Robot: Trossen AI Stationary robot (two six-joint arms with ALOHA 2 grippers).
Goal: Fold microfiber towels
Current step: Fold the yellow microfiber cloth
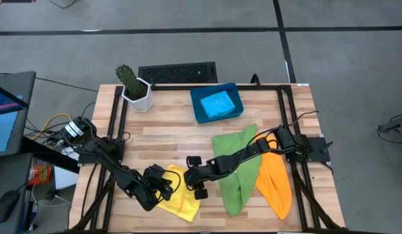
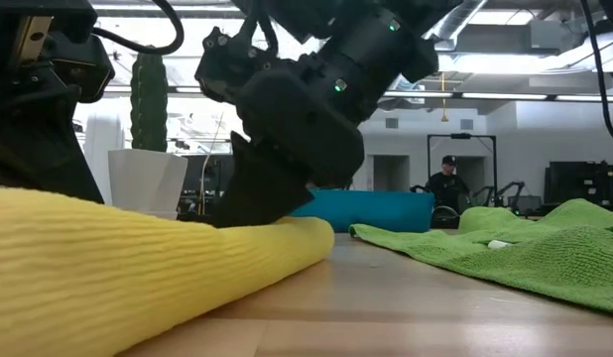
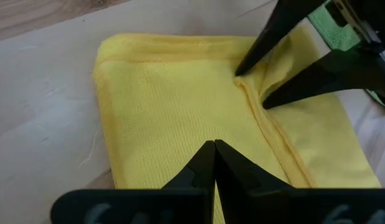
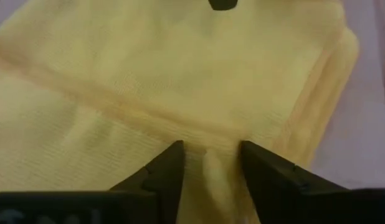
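The yellow towel (image 1: 181, 203) lies folded near the table's front edge, left of the middle. My left gripper (image 3: 214, 149) comes from its left and is shut on its top layer. My right gripper (image 4: 212, 163) comes from its right and is open. Its two fingers stand on either side of a raised pucker in the hemmed edge (image 3: 250, 87). The green towel (image 1: 239, 166) and the orange towel (image 1: 276, 185) lie crumpled to the right. A light blue towel (image 1: 217, 104) lies folded in the dark-blue tray (image 1: 196, 110). My left gripper presses its shut fingertips (image 3: 211, 163) on the yellow towel's flat top layer (image 3: 180, 106), slanting down from the table's left. Whether cloth is caught between them I cannot tell. My right gripper rests its open fingertips (image 3: 242, 67) on the towel at the hemmed edge (image 4: 211, 140), slanting down from the right. The small pucker of cloth (image 4: 214, 177) stands loose between them.
A potted cactus (image 1: 133, 84) stands at the table's far left corner. The tray is at the far middle. Bare wood (image 1: 168, 140) lies between the tray and the yellow towel. A person (image 2: 447, 183) stands far back in the room.
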